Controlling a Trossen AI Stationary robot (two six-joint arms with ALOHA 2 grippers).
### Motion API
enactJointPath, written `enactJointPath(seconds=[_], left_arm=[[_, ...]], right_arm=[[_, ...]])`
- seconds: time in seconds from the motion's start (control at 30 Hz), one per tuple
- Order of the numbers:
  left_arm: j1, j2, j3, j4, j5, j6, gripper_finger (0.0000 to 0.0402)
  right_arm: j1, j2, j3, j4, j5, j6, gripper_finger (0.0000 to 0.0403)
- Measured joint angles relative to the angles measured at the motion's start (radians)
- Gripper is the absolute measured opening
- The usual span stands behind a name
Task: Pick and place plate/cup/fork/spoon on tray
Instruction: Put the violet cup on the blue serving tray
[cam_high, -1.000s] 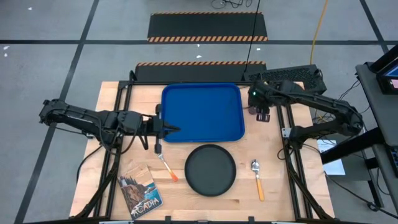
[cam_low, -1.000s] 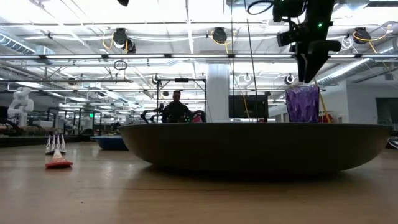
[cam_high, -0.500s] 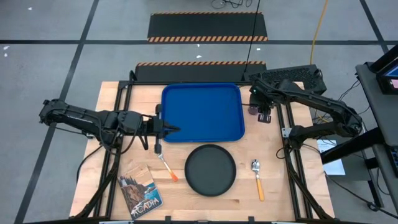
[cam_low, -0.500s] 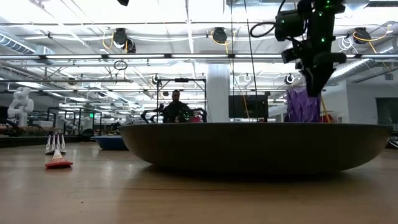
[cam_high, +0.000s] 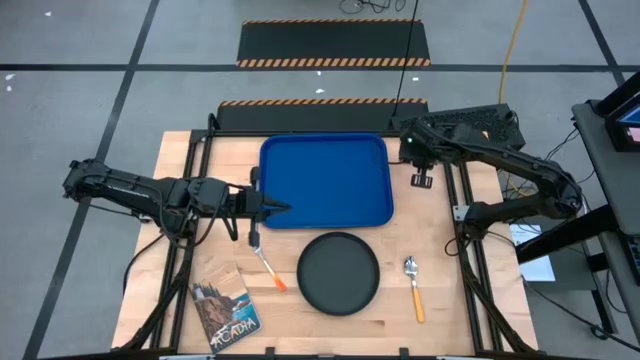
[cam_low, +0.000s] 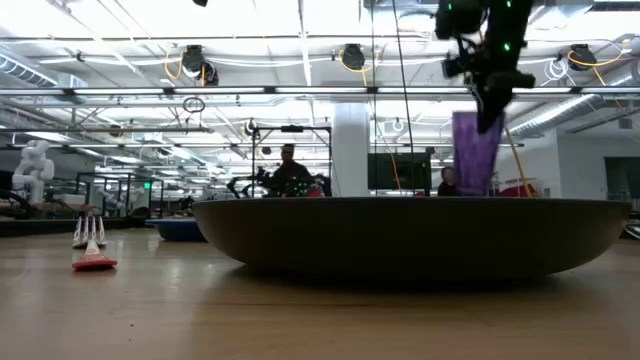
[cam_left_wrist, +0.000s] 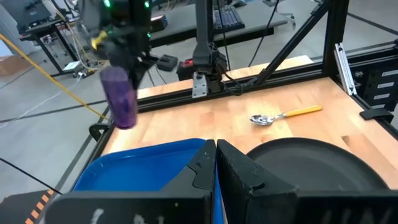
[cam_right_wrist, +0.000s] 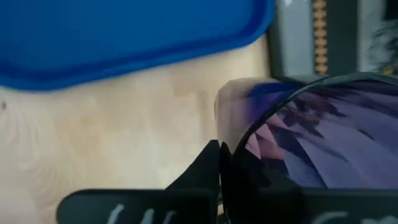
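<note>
My right gripper (cam_low: 488, 108) is shut on the purple cup (cam_left_wrist: 120, 96) and holds it in the air off the blue tray's (cam_high: 325, 180) far right corner. In the high view the arm (cam_high: 412, 148) hides the cup. The black plate (cam_high: 339, 272) lies on the table near the tray's near edge. The fork (cam_high: 266, 265) lies to the plate's left and the spoon (cam_high: 413, 288) to its right. My left gripper (cam_high: 277, 209) is shut and empty, level over the tray's near left part. My right gripper grips the cup's wall at the rim (cam_right_wrist: 239, 140), one finger outside (cam_right_wrist: 208, 163) and one apparently inside the cup. The fingers come from above, pointing down. The cup hangs below them, slightly tilted, its bottom (cam_left_wrist: 126, 122) clear of the table.
A small picture booklet (cam_high: 225, 305) lies at the table's near left corner. Black frame rails and a clamp (cam_high: 421, 181) run along the table's right side beside the cup. Bare wood lies between the tray and the spoon.
My right gripper has shut on the cup's rim. The cup, which stood on the table right of the tray, is now lifted clear and hangs tilted.
</note>
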Motion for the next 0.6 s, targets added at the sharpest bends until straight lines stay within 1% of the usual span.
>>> enactJointPath(seconds=[0.07, 0.23, 0.43, 0.6], left_arm=[[0.0, 0.0, 0.0, 0.0, 0.0, 0.016, 0.0019], [0.016, 0.0, 0.0, 0.0, 0.0, 0.032, 0.0019], [0.058, 0.0, 0.0, -0.002, 0.0, 0.024, 0.0019], [0.08, 0.0, 0.0, -0.005, 0.0, 0.011, 0.0019]], right_arm=[[0.016, 0.019, 0.058, -0.013, 0.027, 0.007, 0.0004], [0.041, 0.1, 0.233, -0.062, 0.047, -0.002, 0.0003], [0.043, 0.243, 0.432, -0.111, 0.049, -0.048, 0.0002], [0.04, 0.369, 0.572, -0.145, 0.047, -0.105, 0.0001]])
